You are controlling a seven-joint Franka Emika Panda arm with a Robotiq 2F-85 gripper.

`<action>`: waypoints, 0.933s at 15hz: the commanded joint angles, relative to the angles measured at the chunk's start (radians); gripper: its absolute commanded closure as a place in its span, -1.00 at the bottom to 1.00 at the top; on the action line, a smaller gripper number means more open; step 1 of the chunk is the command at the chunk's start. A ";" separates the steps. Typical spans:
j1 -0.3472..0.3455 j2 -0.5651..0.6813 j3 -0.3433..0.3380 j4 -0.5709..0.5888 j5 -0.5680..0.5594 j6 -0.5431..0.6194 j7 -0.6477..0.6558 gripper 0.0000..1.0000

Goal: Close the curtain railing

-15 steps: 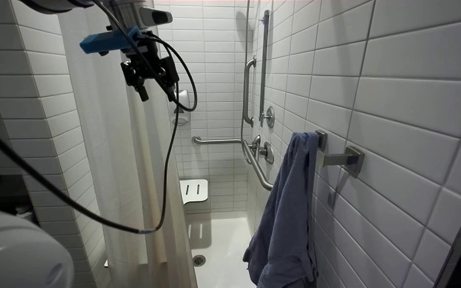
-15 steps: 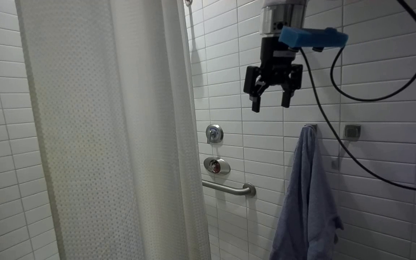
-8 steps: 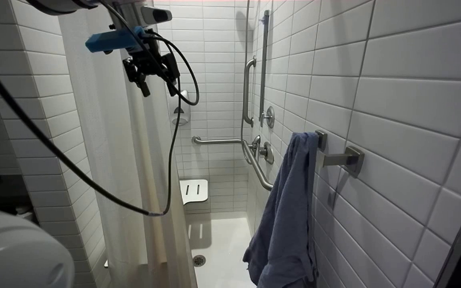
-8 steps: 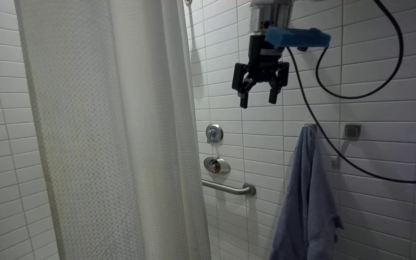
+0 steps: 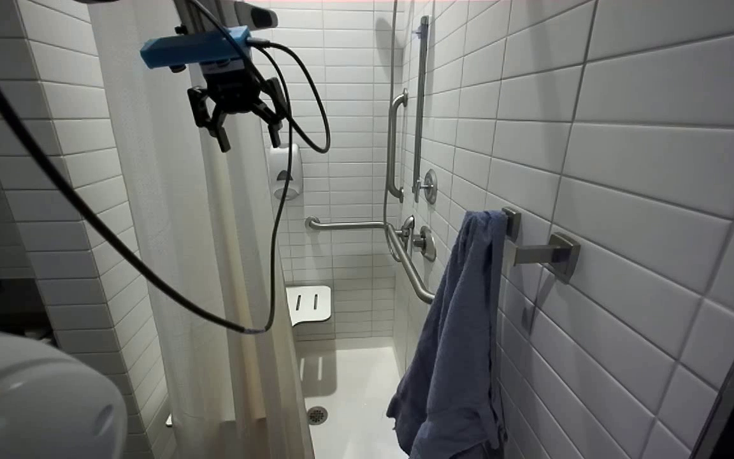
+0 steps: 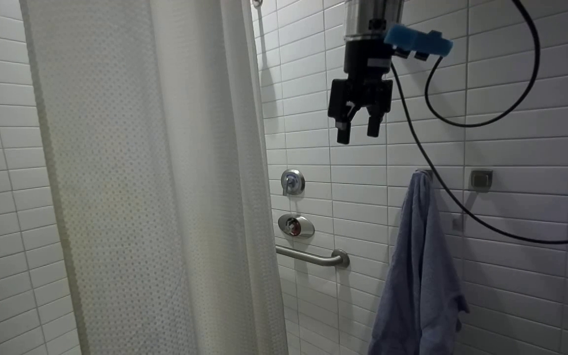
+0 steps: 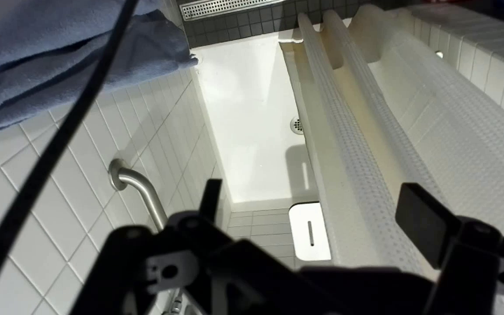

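The curtain is a tall off-white fabric with vertical folds, hanging at the left in both exterior views (image 5: 176, 191) (image 6: 165, 197). Its folds fill the right side of the wrist view (image 7: 352, 140). Its rail is out of view. My gripper (image 5: 250, 141) hangs fingers down, high up, in front of the curtain in that view. In an exterior view the gripper (image 6: 358, 134) stands to the right of the curtain's edge, with wall between. In the wrist view the gripper (image 7: 315, 210) is open and empty, its right finger (image 7: 427, 223) overlapping the curtain folds; contact cannot be told.
A blue-grey towel (image 5: 450, 331) hangs on a wall bar (image 5: 532, 255). Steel grab bars (image 5: 411, 271) and shower valves (image 6: 293, 182) are on the tiled wall. A white fold-down seat (image 7: 309, 232) is at the back. A loose black cable (image 5: 150, 277) droops from the arm.
My gripper has risen a little and its wrist has turned. It first moved toward the curtain in an exterior view, then slightly back. The cable shifted; the curtain hangs the same.
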 commanded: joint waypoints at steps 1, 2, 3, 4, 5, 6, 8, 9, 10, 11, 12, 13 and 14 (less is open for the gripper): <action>0.043 0.047 -0.068 0.102 0.017 -0.093 -0.221 -1.00; 0.049 0.059 -0.081 0.125 0.014 -0.120 -0.278 -1.00; 0.052 0.070 -0.090 0.147 0.007 -0.157 -0.329 -1.00; 0.035 0.021 -0.067 0.079 -0.001 -0.098 -0.237 -1.00; 0.037 0.031 -0.076 0.099 -0.001 -0.121 -0.276 -1.00; 0.037 0.039 -0.080 0.111 -0.001 -0.130 -0.296 -1.00; 0.038 0.052 -0.082 0.120 0.000 -0.135 -0.308 -1.00; 0.040 0.055 -0.081 0.121 0.000 -0.136 -0.309 -1.00; 0.041 0.056 -0.081 0.121 0.000 -0.136 -0.309 -1.00; 0.042 0.056 -0.081 0.121 0.000 -0.136 -0.309 -1.00; 0.045 0.069 -0.086 0.133 0.009 -0.131 -0.321 -1.00; 0.055 0.086 -0.097 0.139 0.035 -0.124 -0.348 -1.00; 0.063 0.101 -0.105 0.141 0.063 -0.113 -0.369 -1.00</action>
